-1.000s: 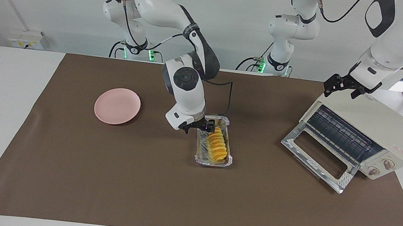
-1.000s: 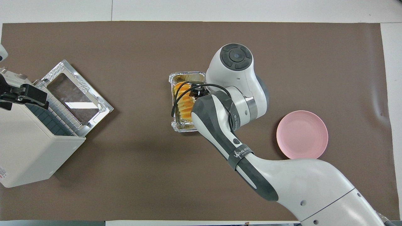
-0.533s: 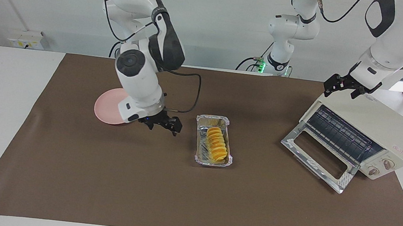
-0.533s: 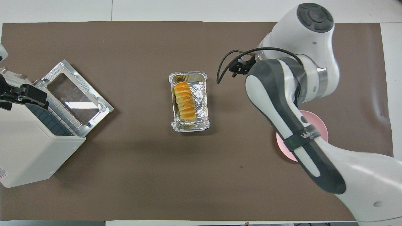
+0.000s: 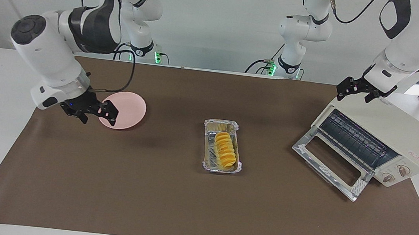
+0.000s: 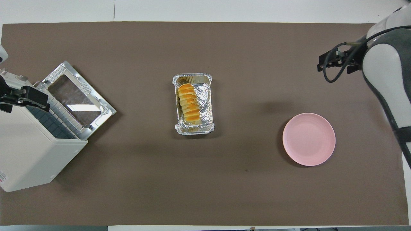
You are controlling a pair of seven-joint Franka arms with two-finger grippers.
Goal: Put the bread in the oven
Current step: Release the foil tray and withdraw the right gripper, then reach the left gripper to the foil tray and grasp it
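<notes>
Knobs (image 5: 396, 174) show only facing; bread (image 5: 225, 153) in tray; both grippers open.

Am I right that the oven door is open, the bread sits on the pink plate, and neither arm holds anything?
Not quite. The bread sits in the foil tray, not on the pink plate, which is bare in the overhead view. The oven door is open, and neither arm holds anything.

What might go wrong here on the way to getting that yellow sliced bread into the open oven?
The yellow-orange sliced bread lies loose in the crinkled silver foil tray, so a grip might drag the tray along. The cream-white toaster oven sits angled with its glass door folded down, which an incoming arm may bump.
</notes>
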